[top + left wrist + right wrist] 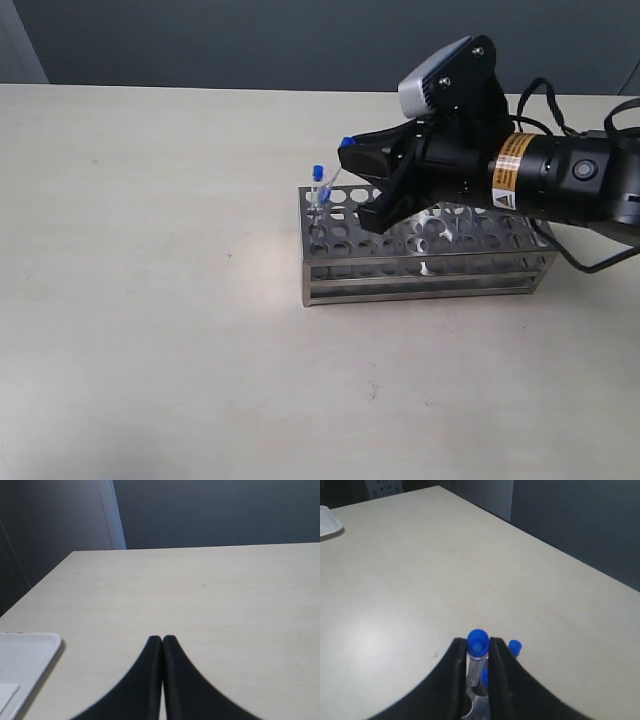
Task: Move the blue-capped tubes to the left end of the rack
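Pale beige desk (150, 300) fills most of the exterior view, under a dark grey wall (250, 40) that runs along the top edge. The black right arm (560, 180) reaches leftward from the right edge of the frame to the middle of the desk, with a white-cased camera (435, 80) on its wrist. Beneath it, at the centre of the frame, stands the rack (430, 262), a shiny steel block of perforated plates. Its long side runs left to right, and the arm partly hides its upper right portion.

The right gripper (478, 652) hangs over the rack's left end, jaws drawn narrow and clamped on a blue-capped tube (477, 641). The tube's cap stands just above the black fingertips (457, 647). Whether its foot sits in a hole cannot be told.

A second blue-capped tube (318, 180) stands in the rack's upper left corner, just left of the held one. In the right wrist view a third blue cap (484, 676) shows lower down, between the two fingers.

The left gripper (162, 641), seen only in the left wrist view, is over bare desk. Its two black fingers are pressed together with nothing between them. A white tray (25, 650) lies at the lower left of that frame.
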{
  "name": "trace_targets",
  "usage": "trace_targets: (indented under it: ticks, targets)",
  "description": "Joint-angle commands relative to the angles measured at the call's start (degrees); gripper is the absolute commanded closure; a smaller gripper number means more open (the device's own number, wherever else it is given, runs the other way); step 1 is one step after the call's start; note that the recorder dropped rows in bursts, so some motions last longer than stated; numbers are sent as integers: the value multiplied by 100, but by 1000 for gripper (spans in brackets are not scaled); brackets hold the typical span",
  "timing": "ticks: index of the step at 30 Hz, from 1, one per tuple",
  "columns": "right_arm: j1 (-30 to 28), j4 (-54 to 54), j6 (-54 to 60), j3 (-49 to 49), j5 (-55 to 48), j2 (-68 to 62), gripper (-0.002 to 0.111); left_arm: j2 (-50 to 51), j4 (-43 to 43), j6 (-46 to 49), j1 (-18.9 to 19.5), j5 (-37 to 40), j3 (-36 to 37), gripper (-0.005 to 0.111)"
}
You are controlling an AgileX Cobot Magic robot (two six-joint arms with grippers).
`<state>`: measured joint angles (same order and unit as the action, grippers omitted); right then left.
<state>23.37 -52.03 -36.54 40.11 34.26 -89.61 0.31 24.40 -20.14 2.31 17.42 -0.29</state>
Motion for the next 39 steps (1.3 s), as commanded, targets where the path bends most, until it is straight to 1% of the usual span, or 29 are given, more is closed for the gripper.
trace_targets:
  ticks: [1, 20, 34, 39]
  targets:
    - [7, -529, -461, 25, -121, 18, 109, -31, 32, -28, -22, -62, 9, 106]
    - [7, -724, -615, 25, -142, 5, 109, -31, 32, -28, -22, -38, 9, 106]
    - [7, -827, -737, 25, 368, -496, 109, -31, 32, -28, -22, -38, 9, 106]
    - [7, -827, -737, 25, 367, -494, 109, -31, 32, -28, -22, -38, 9, 106]
